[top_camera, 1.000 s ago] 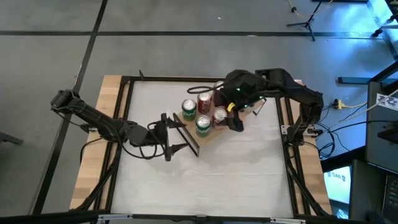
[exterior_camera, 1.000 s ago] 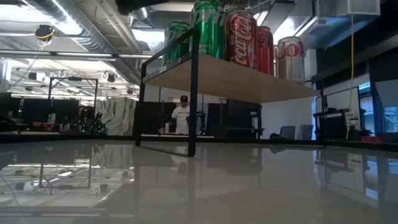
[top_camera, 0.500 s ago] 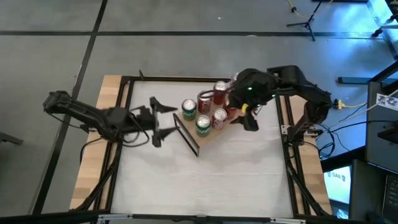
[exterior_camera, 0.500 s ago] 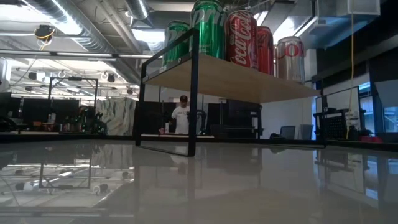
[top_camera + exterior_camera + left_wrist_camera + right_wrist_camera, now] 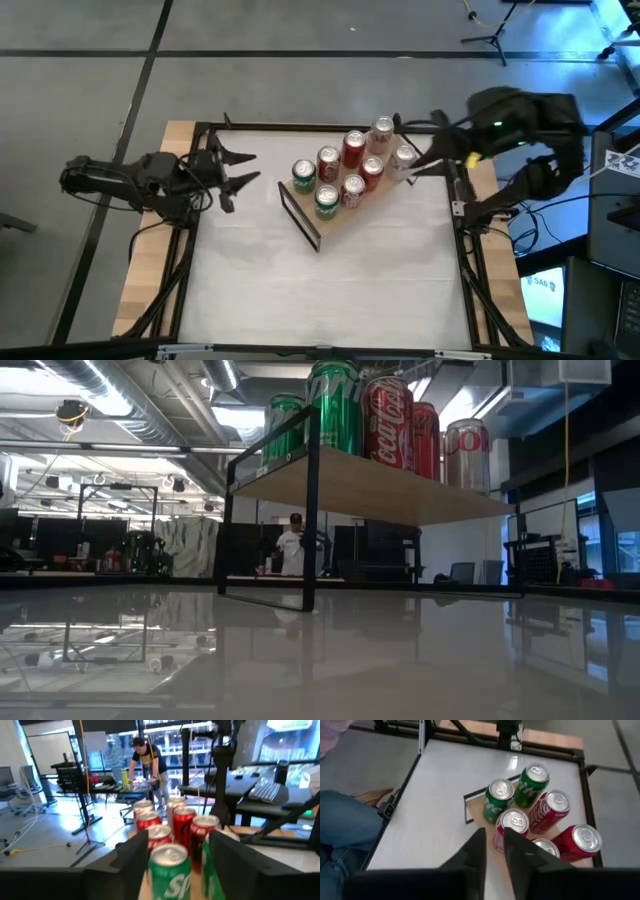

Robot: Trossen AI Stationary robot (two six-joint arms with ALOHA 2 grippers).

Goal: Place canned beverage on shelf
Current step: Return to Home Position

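Eight cans (image 5: 352,187) stand upright on shelf (image 5: 337,222), in two rows of four: green pair (image 5: 304,173) at one end, red in the middle, silver at the other end. Shelf sits diagonally on desk (image 5: 300,290). Left end effector (image 5: 238,168): released, empty, near shelf's green end, apart from it. Right end effector (image 5: 494,834): clenched to a narrow slit, empty, above desk's right edge, near silver cans.
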